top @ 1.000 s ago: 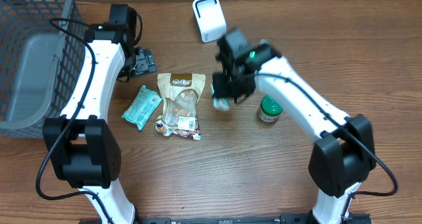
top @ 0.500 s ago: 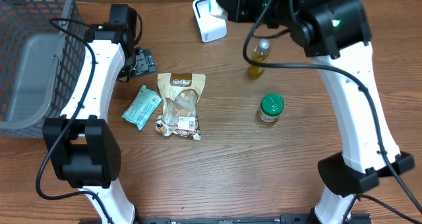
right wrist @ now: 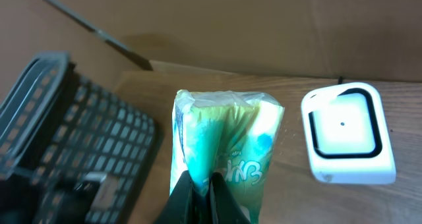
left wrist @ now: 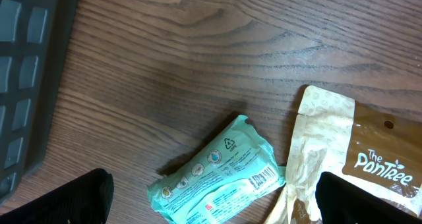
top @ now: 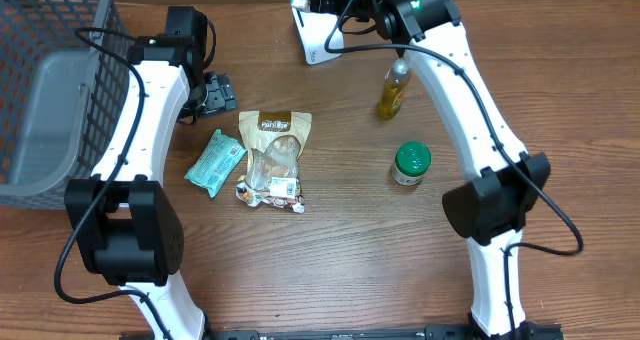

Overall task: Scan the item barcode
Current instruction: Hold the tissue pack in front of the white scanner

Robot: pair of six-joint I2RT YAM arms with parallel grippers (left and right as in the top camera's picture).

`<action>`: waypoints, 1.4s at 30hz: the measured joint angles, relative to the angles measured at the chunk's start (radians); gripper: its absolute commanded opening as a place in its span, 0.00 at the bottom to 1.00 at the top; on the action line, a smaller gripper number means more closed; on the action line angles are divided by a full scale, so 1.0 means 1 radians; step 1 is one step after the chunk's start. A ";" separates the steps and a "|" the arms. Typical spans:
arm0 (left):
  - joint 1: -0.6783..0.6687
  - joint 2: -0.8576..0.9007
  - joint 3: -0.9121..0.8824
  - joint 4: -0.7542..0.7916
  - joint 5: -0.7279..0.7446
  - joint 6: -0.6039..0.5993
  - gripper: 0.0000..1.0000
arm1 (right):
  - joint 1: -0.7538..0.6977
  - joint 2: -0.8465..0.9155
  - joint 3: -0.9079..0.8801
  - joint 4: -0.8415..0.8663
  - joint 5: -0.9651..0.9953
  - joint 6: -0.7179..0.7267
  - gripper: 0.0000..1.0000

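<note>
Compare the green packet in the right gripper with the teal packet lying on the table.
The green packet is pinched in the right gripper, off the table; the teal packet lies loose on the table. The green packet is bunched at the grip; the teal packet lies flat, barcode up. Both are soft greenish plastic-wrapped packs.

The left arm [top: 150,110] reaches forward along the left side, the left gripper [top: 213,92] low, jaws spread wide. The right arm [top: 470,90] stretches far forward and leftward, the right gripper [right wrist: 198,196] raised and pinched tight on a packet [right wrist: 227,145]
</note>
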State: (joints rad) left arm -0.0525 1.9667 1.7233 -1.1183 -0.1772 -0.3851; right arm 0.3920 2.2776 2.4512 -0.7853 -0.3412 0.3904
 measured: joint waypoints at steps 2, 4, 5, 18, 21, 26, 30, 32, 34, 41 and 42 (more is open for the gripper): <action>0.000 0.000 0.000 0.000 0.000 0.000 1.00 | -0.012 0.027 0.000 0.032 0.001 0.011 0.04; 0.000 0.000 0.000 0.000 0.000 0.000 0.99 | -0.020 0.053 0.000 0.063 0.000 0.020 0.04; 0.000 0.000 0.000 0.000 0.000 0.000 1.00 | -0.025 0.069 0.000 0.079 0.001 0.025 0.04; 0.000 0.000 0.000 0.000 0.000 0.000 1.00 | -0.050 0.208 0.000 0.246 -0.045 0.131 0.04; 0.000 0.000 0.000 0.000 0.000 0.000 1.00 | -0.066 0.224 0.000 0.292 -0.083 0.157 0.04; 0.000 0.000 0.000 0.000 0.000 0.000 1.00 | -0.093 0.268 0.000 0.324 -0.145 0.179 0.04; 0.000 0.000 0.000 0.000 0.000 0.000 1.00 | -0.098 0.313 0.000 0.337 -0.159 0.185 0.04; 0.000 0.000 0.000 0.000 0.000 0.000 1.00 | -0.097 0.332 0.000 0.348 -0.159 0.186 0.04; 0.000 0.000 0.000 0.000 0.000 0.000 1.00 | -0.097 0.343 -0.002 0.354 -0.159 0.186 0.04; 0.000 0.000 0.000 0.000 0.000 0.000 1.00 | -0.097 0.348 -0.002 0.381 -0.157 0.186 0.04; 0.000 0.000 0.000 0.000 0.000 0.000 1.00 | -0.097 0.348 -0.002 0.380 -0.156 0.186 0.04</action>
State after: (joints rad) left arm -0.0525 1.9667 1.7233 -1.1183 -0.1772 -0.3851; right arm 0.2951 2.6255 2.4493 -0.4049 -0.4976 0.5766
